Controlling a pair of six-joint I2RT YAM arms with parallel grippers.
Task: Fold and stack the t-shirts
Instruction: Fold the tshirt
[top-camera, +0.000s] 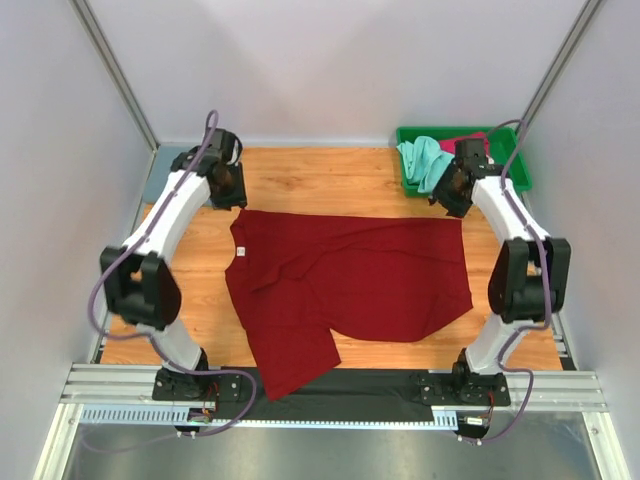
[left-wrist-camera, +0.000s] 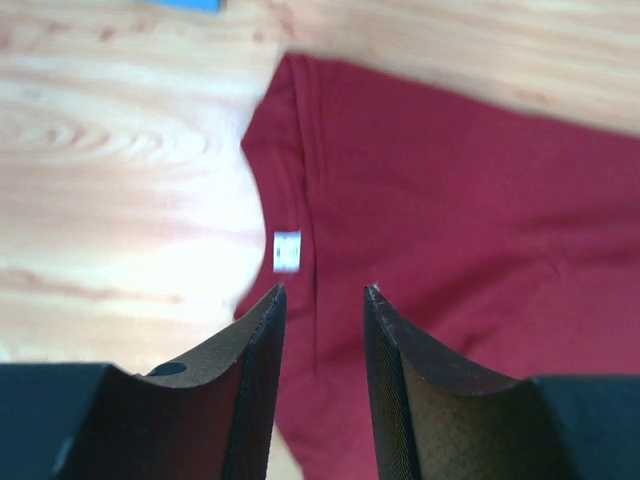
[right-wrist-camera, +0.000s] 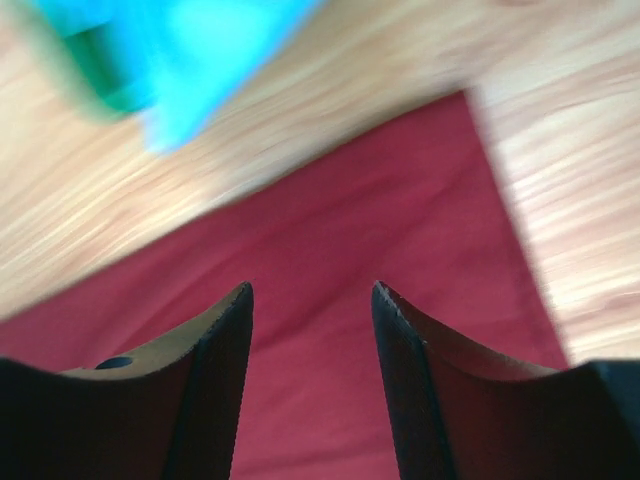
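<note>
Dark red t-shirt (top-camera: 350, 280) spread flat; left fingers (left-wrist-camera: 255, 380), right fingers (right-wrist-camera: 215, 380) parted, seemingly empty, above far corners.

Pinkish-red shirt (top-camera: 481, 135) mostly hidden behind R arm (top-camera: 497, 200); R wrist view blurred.

Dark red t-shirt (top-camera: 350, 285) lies spread across the wooden table (top-camera: 330, 185)
</note>
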